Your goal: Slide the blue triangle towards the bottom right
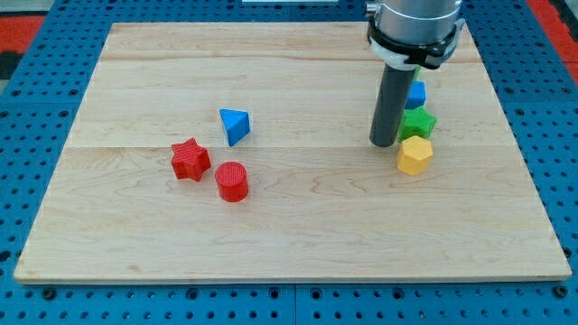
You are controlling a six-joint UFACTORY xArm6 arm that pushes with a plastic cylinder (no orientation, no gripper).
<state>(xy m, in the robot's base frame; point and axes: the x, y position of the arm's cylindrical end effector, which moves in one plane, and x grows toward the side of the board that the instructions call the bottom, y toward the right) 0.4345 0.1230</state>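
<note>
- No pincer on this rig: my arm ends in a plain dark rod, so there is nothing to open, close or grip with.
- My tip (384,143) sits down on the wooden tabletop (289,244), in the right half of the view, a bit above mid-height.
- Blue triangle (234,125) is well apart from my tip, off to the view's left and slightly higher. No contact.
- Red star (190,160) lies further left of my tip and a little lower, below-left of the blue triangle.
- Red cylinder (231,181) is just beside the red star, on its lower right; also well left of my tip.
- Green block (418,124), star-like shape, is just right of my tip, close to the rod.
- Yellow block (414,155), roughly hexagonal, is just below-right of my tip, touching or nearly touching the green one.
- Another blue block (416,93) peeks out right of the rod, above the green one; shape unclear, partly hidden.
</note>
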